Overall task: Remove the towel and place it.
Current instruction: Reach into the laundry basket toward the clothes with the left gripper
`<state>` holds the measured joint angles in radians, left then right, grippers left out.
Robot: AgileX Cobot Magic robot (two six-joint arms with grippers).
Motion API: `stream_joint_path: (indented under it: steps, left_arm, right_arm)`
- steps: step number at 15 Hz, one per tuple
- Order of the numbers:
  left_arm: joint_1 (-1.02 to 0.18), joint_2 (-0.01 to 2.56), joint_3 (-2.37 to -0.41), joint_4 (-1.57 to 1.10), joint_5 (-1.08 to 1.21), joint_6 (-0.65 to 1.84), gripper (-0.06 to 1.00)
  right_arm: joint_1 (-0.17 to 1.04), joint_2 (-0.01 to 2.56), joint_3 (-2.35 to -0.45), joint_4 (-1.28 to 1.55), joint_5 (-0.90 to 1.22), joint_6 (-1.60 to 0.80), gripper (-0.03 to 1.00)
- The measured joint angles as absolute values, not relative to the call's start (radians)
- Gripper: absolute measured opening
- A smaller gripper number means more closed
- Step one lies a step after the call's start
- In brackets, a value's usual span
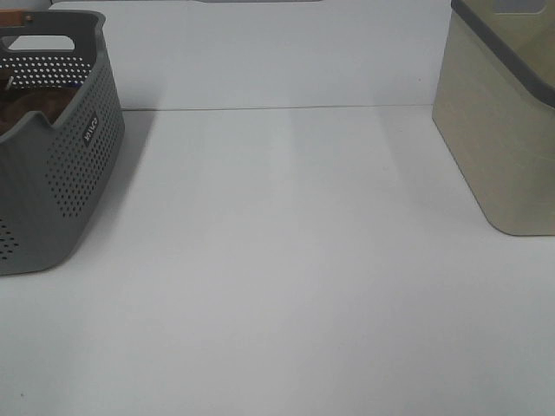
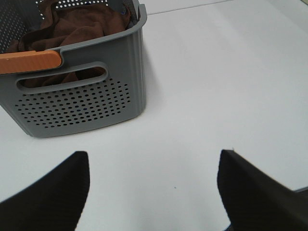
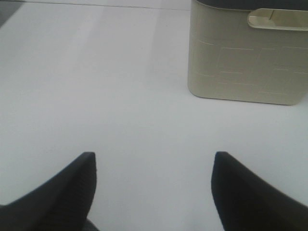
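The dark brown towel [image 2: 79, 26] lies bunched inside the grey perforated basket [image 2: 82, 103], which has an orange handle grip [image 2: 29, 61]. In the exterior high view the basket [image 1: 74, 165] stands at the far left and a bit of the towel [image 1: 30, 108] shows over its rim. My left gripper [image 2: 154, 192] is open and empty, over the white table a short way in front of the basket. My right gripper [image 3: 154, 192] is open and empty over bare table. Neither gripper shows in the exterior high view.
A beige bin [image 1: 507, 121] with a dark rim stands at the right of the white table [image 1: 286, 260]; it also shows in the right wrist view [image 3: 245, 57]. A white wall runs behind the table.
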<state>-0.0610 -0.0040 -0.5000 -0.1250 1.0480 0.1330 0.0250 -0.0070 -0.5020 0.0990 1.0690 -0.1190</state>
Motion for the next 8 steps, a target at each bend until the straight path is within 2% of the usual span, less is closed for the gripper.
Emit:
stream_joint_path:
  steps: [8]
  left_arm:
    - [-0.061,-0.004,-0.5,-0.125,1.048,0.133,0.71]
  right_arm:
    - [0.025,-0.007,-0.502,0.099,1.069,-0.119,0.65]
